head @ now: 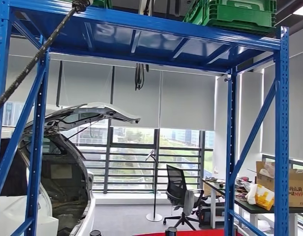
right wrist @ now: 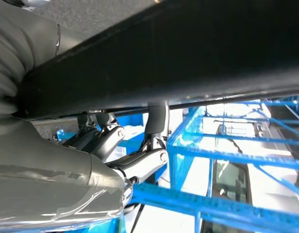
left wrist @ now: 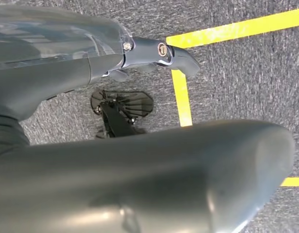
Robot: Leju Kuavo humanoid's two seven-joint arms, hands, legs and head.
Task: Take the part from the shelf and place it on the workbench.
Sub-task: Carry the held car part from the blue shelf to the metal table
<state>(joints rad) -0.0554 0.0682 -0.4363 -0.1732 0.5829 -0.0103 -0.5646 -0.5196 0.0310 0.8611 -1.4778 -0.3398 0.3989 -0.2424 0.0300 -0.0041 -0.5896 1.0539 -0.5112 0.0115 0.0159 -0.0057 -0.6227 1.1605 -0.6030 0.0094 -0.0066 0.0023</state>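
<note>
Two hands: right hand [right wrist: 115, 145] grips the long black part [right wrist: 177, 53] (near blue shelf [right wrist: 228, 155]) — left hand [left wrist: 148, 97] empty, fingers apart.

One shelf [head: 282, 123], one car [head: 68, 162], one chair [head: 179, 194]

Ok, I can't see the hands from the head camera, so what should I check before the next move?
1. Left hand free: ok, holds nothing, hangs over the floor.
2. Right hand on part: fingers touch it; firm grip cannot tell.
3. Part clear of shelf: cannot tell.
4. Workbench found: cannot tell; desk at right is cluttered.
</note>
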